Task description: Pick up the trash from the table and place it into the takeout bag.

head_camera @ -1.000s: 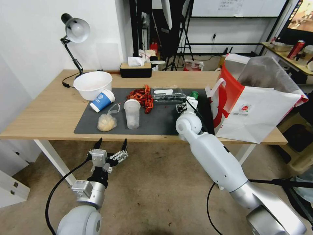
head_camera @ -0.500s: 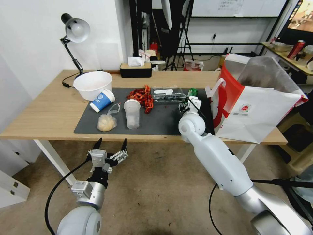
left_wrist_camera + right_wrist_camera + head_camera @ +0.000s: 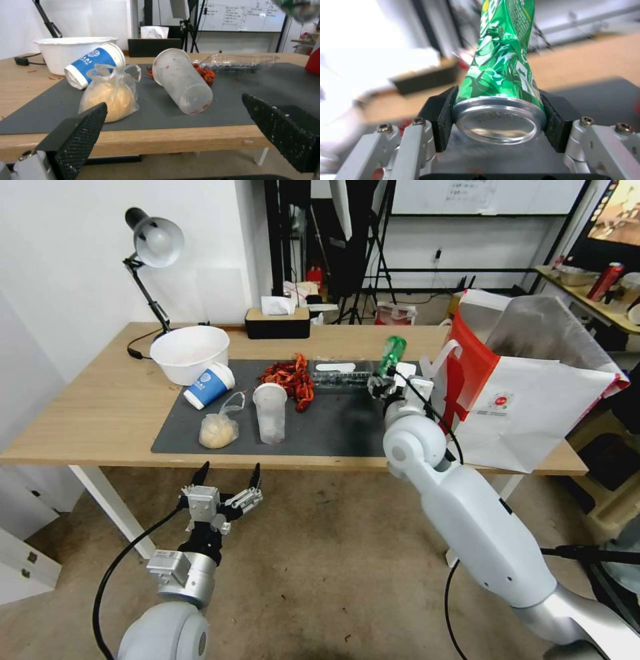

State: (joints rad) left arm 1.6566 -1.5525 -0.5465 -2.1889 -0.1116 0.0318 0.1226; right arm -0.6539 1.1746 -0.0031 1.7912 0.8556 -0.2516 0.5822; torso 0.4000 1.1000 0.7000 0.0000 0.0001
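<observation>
My right gripper (image 3: 389, 380) (image 3: 500, 120) is shut on a crushed green can (image 3: 391, 348) (image 3: 501, 72), held upright above the mat's right end, just left of the takeout bag (image 3: 533, 407). The bag stands open on the table (image 3: 93, 407), foil lining showing. On the dark mat (image 3: 333, 427) lie a blue-and-white paper cup (image 3: 209, 385) (image 3: 93, 65), a clear bag with a pale lump (image 3: 219, 430) (image 3: 106, 97) and a frosted cup (image 3: 270, 412) (image 3: 183, 80). My left gripper (image 3: 227, 475) (image 3: 176, 125) hangs open just in front of the table's front edge.
A white bowl (image 3: 190, 353) (image 3: 66, 52) sits at the mat's far left corner. Red shell scraps (image 3: 290, 377) and a clear plastic tray (image 3: 343, 373) (image 3: 240, 61) lie mid-mat. A desk lamp (image 3: 157, 243) and tissue box (image 3: 277, 321) stand at the back.
My right gripper has lifted the green can off the mat and carried it up and rightward, closer to the takeout bag. The left arm has not moved.
</observation>
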